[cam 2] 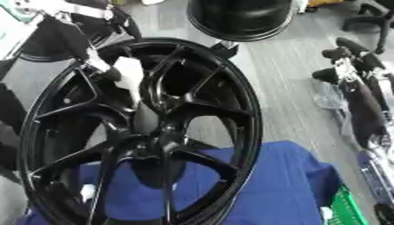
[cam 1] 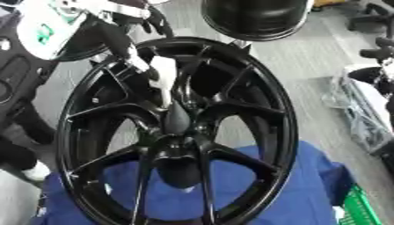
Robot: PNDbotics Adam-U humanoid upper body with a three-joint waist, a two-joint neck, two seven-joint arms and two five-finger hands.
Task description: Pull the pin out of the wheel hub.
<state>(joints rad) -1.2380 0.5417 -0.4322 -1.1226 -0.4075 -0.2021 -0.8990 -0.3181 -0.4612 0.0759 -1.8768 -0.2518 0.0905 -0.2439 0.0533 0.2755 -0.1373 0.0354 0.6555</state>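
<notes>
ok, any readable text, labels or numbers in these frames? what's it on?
None readable.
White panel, upper left: green marks, too blurred to read.
Black wheel: no lettering visible on rim or spokes.
Blue cloth and green crate: no text visible.

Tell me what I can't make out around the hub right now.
- Pin: not distinguishable in either view; left hand and dark spokes cover the hub.
- Left hand's finger pose: blurred.
- Right hand: in neither view.
- Wheel bottom rim: cut off by lower edge.
</notes>
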